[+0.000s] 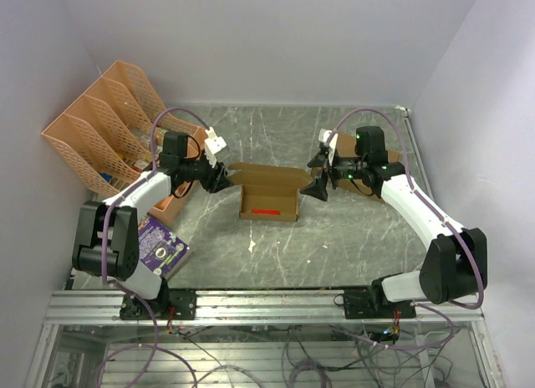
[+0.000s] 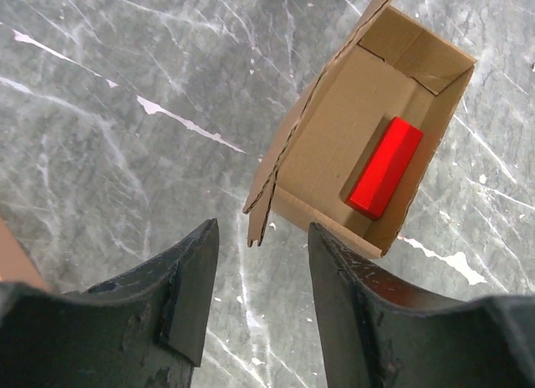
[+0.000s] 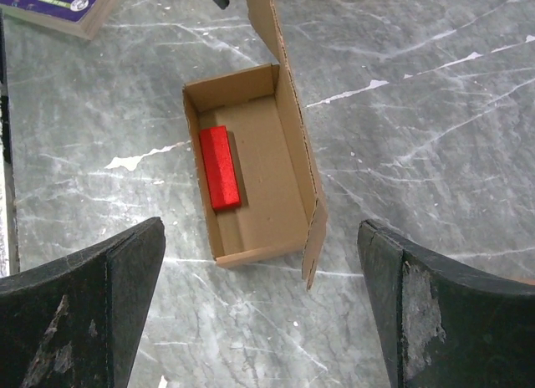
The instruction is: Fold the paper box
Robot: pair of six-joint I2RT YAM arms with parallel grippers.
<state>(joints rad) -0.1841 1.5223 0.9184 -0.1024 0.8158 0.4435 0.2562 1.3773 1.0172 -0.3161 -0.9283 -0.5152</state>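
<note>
The paper box [image 1: 267,200] is a small narrow brown cardboard box standing open in the table's middle, its lid flap raised along the far side. A red block [image 1: 265,211] lies inside it, seen too in the left wrist view [image 2: 384,167] and the right wrist view [image 3: 220,167]. My left gripper [image 1: 224,178] is open and empty, just off the box's left end [image 2: 276,187]. My right gripper [image 1: 319,187] is open wide and empty, just off the box's right end [image 3: 251,256]. Neither touches the box.
Orange mesh file racks [image 1: 104,125] stand at the back left. A purple packet [image 1: 159,244] lies front left beside a brown cardboard piece [image 1: 170,206]. Another brown cardboard thing [image 1: 359,166] lies under the right arm.
</note>
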